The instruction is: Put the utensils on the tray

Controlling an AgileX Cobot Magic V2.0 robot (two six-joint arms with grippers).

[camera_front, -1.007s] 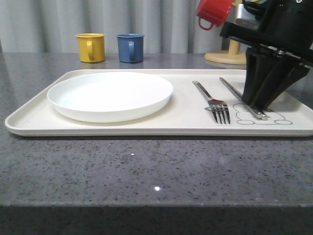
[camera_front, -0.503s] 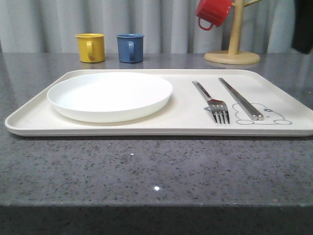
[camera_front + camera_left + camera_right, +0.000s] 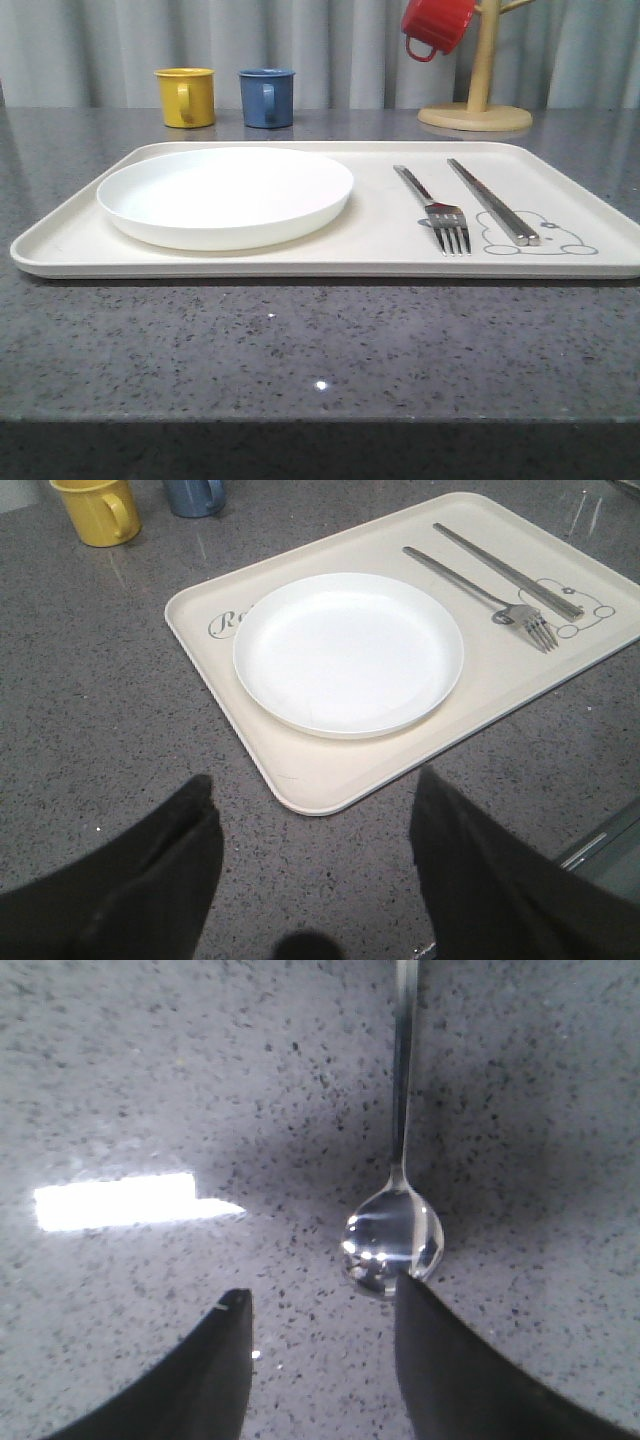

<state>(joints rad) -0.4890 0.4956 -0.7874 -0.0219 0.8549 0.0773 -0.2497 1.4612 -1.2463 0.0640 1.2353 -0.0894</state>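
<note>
**Fork and chopsticks on the tray, spoon on the bare tabletop**

The cream tray (image 3: 300, 262) lies on the grey speckled tabletop (image 3: 300, 350). On its left half sits a round white plate (image 3: 225, 195). To the right of the plate, the fork (image 3: 437, 207) and the chopsticks (image 3: 492, 200) lie side by side on the tray — the fork nearer the plate, tines toward the camera, the chopstick tips resting on the bear drawing (image 3: 545, 237).

The spoon (image 3: 395, 1230) lies on the tabletop, off the tray, seen from the right wrist. The right claw (image 3: 320, 1305) hangs above it with its fingers spread and nothing between them; the bowl of the spoon sits just by one fingertip, though contact cannot be judged.

The left claw (image 3: 312, 810) is released too — held over the tabletop near the tray's edge, gripping nothing.

Behind the tray stand a yellow mug (image 3: 186, 96) and a blue mug (image 3: 267, 97); a red mug (image 3: 436, 25) hangs on a wooden mug tree (image 3: 476, 112).
</note>
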